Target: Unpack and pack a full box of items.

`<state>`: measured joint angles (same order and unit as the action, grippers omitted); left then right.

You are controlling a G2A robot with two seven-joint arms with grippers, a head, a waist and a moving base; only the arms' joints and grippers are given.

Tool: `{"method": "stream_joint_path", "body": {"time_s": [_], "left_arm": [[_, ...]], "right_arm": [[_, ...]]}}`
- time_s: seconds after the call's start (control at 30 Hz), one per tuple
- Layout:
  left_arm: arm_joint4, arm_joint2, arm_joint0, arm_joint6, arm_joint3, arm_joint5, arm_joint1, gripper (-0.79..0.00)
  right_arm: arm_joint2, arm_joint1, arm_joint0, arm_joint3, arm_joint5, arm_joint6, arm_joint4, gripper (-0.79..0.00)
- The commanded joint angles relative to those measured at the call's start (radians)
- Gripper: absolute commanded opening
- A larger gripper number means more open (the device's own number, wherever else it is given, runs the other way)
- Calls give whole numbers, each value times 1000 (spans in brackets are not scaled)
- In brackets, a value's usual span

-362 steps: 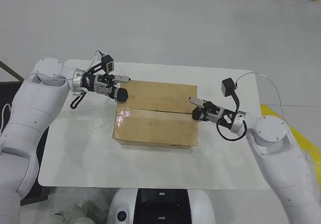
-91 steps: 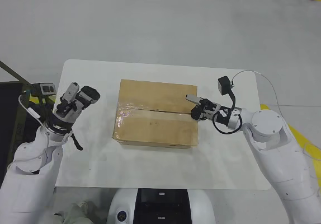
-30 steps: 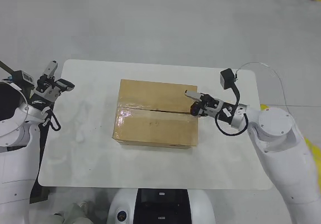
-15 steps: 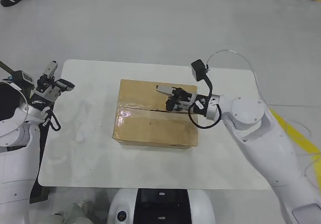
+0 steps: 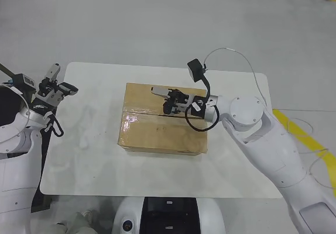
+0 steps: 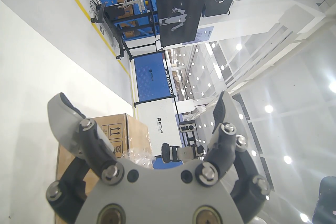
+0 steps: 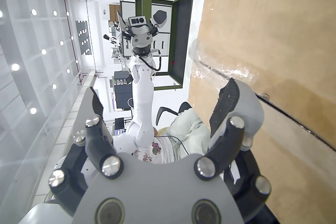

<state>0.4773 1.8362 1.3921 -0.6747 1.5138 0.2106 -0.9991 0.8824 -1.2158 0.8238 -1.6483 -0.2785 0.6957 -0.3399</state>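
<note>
Your right gripper [image 5: 163,99] has travelled since a second ago: it was already over the right part of the lid then, and it has come a little further in, now sitting above the far half, just beyond the seam [image 5: 174,116]. Its fingers are spread apart with nothing between them. Your left gripper [image 5: 62,80] has not shifted in that second; it is raised near the far left corner of the table [image 5: 98,164], well apart from the box, fingers likewise apart and empty. The box has stayed in the middle of the table, flaps closed. From above you get the layout. The right wrist view adds detail the top view lacks: the seam reads as a dark slit, clear tape [image 7: 223,68] lies crumpled along it toward the box's end, and one finger pad [image 7: 223,107] hangs close over the cardboard beside that slit, though you cannot tell whether it touches. The left wrist view gives you the box's side face with its printed arrows, and crumpled tape at the top edge.
</note>
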Motion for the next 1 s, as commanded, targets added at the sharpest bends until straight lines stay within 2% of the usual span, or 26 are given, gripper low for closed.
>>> {"method": "stream_joint_path", "body": {"time_s": [0.0, 0.23, 0.4, 0.63, 0.97], "left_arm": [[0, 0, 0, 0, 0, 0, 0, 0], [0, 0, 0, 0, 0, 0, 0, 0], [0, 0, 0, 0, 0, 0, 0, 0], [0, 0, 0, 0, 0, 0, 0, 0], [0, 0, 0, 0, 0, 0, 0, 0]], "right_arm": [[0, 0, 0, 0, 0, 0, 0, 0], [-2, -2, 12, -6, 3, -21, 0, 0], [-51, -28, -46, -4, 5, -48, -19, 0], [-172, -96, -187, 106, 38, -96, -63, 0], [-342, -221, -347, 300, 52, -131, -143, 0]]}}
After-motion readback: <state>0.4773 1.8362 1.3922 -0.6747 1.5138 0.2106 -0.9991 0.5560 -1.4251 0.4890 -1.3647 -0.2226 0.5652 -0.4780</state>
